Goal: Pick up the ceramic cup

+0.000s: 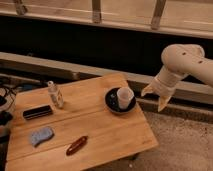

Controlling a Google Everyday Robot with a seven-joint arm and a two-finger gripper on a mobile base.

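The ceramic cup (125,96) is small, plain white and slightly tapered. It stands upright in a dark round shallow dish (120,101) near the right edge of the wooden table (100,130). My gripper (155,97) hangs off the white arm (182,62) to the right of the table, just beyond its edge, well above the height of the cup and a short way from it. Its two pale fingers (163,102) point downward, apart from each other, with nothing between them.
A slim white labelled bottle (55,94) stands at the table's left back. A black flat case (37,112), a blue sponge (41,135) and a reddish-brown oblong object (76,145) lie on the left and front. A dark wall and ledge run behind.
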